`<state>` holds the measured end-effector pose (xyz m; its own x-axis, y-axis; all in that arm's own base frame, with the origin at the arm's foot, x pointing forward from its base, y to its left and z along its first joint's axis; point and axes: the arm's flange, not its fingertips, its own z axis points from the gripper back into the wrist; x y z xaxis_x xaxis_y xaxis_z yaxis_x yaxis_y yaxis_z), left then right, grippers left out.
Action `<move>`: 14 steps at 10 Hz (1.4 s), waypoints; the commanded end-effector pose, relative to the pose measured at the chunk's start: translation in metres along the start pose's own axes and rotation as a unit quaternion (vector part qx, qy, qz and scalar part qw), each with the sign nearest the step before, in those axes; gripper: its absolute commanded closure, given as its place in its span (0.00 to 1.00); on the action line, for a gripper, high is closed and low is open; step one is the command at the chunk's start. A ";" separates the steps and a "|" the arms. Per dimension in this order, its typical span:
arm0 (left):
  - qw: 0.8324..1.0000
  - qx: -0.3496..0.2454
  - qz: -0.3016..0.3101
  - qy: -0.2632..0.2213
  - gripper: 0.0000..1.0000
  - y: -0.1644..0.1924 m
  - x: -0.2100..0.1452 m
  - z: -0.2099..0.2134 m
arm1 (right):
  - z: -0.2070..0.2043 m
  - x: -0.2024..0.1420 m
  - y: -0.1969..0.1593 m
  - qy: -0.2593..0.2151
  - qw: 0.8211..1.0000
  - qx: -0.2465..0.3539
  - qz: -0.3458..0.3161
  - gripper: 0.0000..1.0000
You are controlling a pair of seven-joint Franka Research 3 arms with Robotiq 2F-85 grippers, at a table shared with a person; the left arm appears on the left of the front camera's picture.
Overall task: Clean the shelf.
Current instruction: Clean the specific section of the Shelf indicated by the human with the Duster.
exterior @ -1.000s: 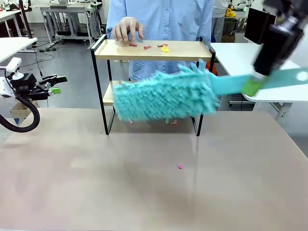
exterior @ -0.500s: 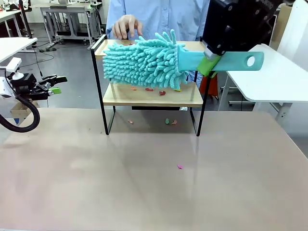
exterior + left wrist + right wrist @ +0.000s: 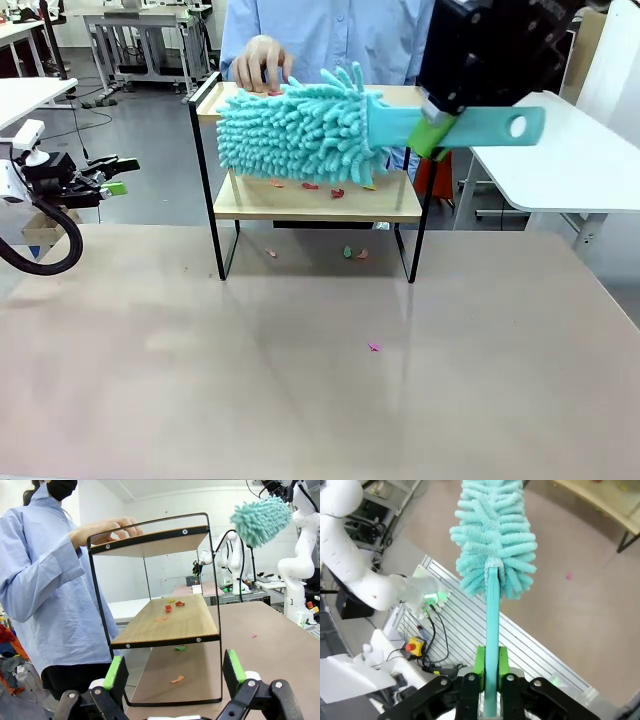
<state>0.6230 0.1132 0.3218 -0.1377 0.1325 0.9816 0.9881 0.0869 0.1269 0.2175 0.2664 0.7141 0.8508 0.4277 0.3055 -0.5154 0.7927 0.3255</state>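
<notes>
My right gripper (image 3: 433,134) is clamped tight on the flat teal handle of a shaggy, noodle-piled duster (image 3: 295,132), held level with the top board of the shelf (image 3: 392,206) on its near side. The shelf is pale wood in a thin black frame, at the table's far middle. Left gripper (image 3: 117,176) is at far left, jaws wide open and empty.

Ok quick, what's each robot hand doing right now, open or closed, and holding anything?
Left hand: open, holding nothing.
Right hand: closed on the handle of the teal duster.
</notes>
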 end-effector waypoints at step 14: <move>1.000 0.000 -0.006 0.001 0.00 0.000 0.003 0.000 | -0.134 0.192 0.200 -0.202 0.941 -0.196 -0.189 0.87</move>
<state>0.6230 0.1132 0.3216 -0.1373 0.1325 0.9816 0.9882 0.0869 0.1265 0.2721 0.5109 0.6963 0.8099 -0.0368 0.5854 -0.0620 0.9871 0.1479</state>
